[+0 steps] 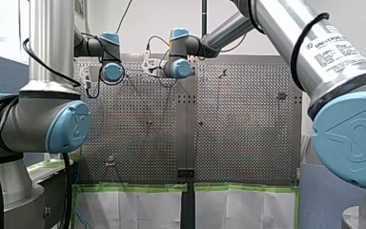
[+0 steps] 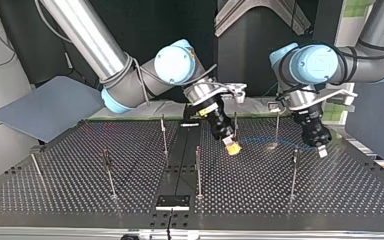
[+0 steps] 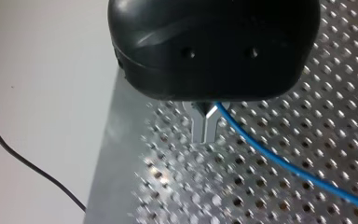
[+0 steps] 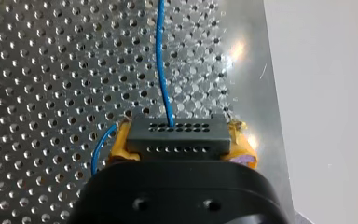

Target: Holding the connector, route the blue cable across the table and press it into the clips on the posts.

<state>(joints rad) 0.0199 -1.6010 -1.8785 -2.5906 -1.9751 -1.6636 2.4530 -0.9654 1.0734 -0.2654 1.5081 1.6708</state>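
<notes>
Right wrist view: connector gripped, blue cable strung between the two tools.
My right tool has its yellow pads clamped on both ends of the black connector. The blue cable leaves the connector's face and runs ahead over the perforated worktop. In the left wrist view my left tool has its metal fingers drawn together, apparently pinching the cable near their base, though the tool body hides the contact. In the top view the cable spans from tool to tool just above the worktop, among the upright posts.
</notes>
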